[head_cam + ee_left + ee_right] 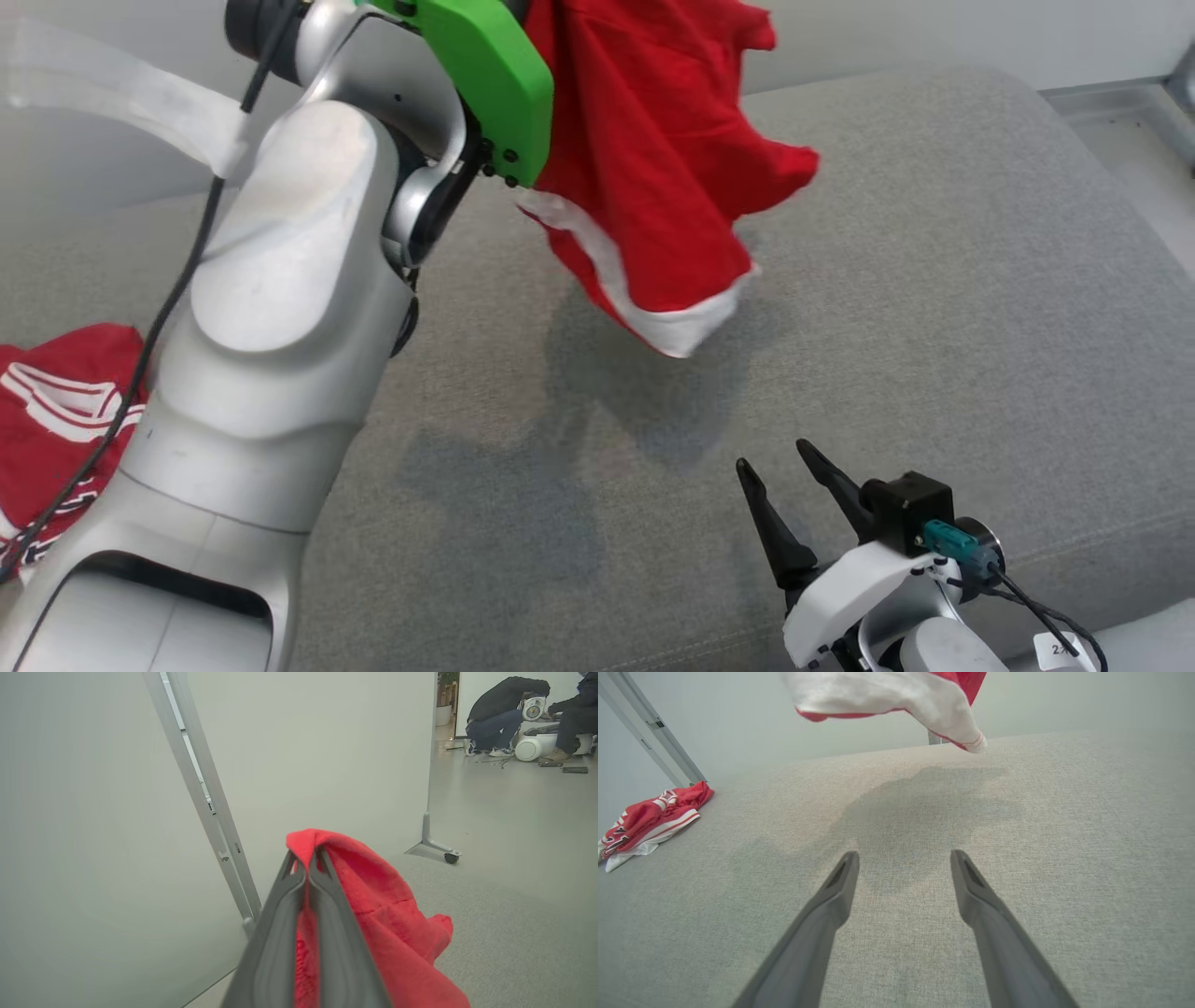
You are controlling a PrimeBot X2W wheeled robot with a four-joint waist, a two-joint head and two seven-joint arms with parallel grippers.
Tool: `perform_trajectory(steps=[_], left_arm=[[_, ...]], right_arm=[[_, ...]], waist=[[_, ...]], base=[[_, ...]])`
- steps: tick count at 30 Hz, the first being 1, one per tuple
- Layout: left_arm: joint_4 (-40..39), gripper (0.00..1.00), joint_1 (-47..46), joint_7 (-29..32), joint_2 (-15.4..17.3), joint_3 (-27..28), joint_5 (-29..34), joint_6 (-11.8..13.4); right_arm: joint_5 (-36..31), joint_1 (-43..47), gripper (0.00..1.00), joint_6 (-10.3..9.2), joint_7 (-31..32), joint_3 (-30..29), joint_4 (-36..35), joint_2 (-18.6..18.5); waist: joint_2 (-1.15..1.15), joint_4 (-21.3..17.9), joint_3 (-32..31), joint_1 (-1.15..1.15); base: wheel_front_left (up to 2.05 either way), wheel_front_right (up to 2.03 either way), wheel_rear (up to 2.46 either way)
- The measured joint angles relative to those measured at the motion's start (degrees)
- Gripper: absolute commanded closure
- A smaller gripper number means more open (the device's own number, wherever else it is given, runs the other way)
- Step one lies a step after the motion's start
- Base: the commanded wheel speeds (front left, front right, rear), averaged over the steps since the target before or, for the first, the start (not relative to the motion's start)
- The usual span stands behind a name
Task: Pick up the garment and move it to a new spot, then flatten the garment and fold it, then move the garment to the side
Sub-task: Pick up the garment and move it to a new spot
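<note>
**Bright, diffuse light; soft shadows**

Light falls from above: the red garment (653,140) casts a soft-edged shadow (644,392) on the grey upholstery (934,280). Wrist views bend at their edges, and the left claw (306,856) looms close, slightly blurred.

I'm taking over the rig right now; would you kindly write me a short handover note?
Left tool: shut on the red garment, raised high.
Right tool: open, empty, over the grey padded surface.
The held garment hangs clear of the surface; another red-and-white garment lies bunched at the surface's left.
Done: pickup.
Left: set it down at a new spot, flatten, fold, move aside.
</note>
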Motion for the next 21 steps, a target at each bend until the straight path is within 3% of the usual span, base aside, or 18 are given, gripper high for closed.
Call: perform_trajectory(steps=[9, 19, 21], left_arm=[[6.3, 1.0, 4.9, -0.2, -1.8, -4.4, -1.6, 2.0], [19.2, 1.0, 6.3, -6.8, 1.6, -4.9, 1.9, 6.5], [20.6, 0.0, 5.8, -9.9, 1.6, -4.8, 2.3, 6.8]], right_arm=[[0.2, -1.4, 0.0, 0.0, -0.9, -0.7, 0.6, 0.0], [1.2, -3.9, 0.0, 0.0, -1.4, 3.8, 1.3, 0.0], [1.3, -4.1, 0.0, 0.0, -1.4, 4.5, 1.5, 0.0]], waist=[[0.0, -1.7, 2.7, 0.0], [0.0, -2.9, 5.3, 0.0], [0.0, -3.4, 5.5, 0.0]], base=[[0.0, 0.0, 0.0], [0.0, 0.0, 0.0], [0.0, 0.0, 0.0]])
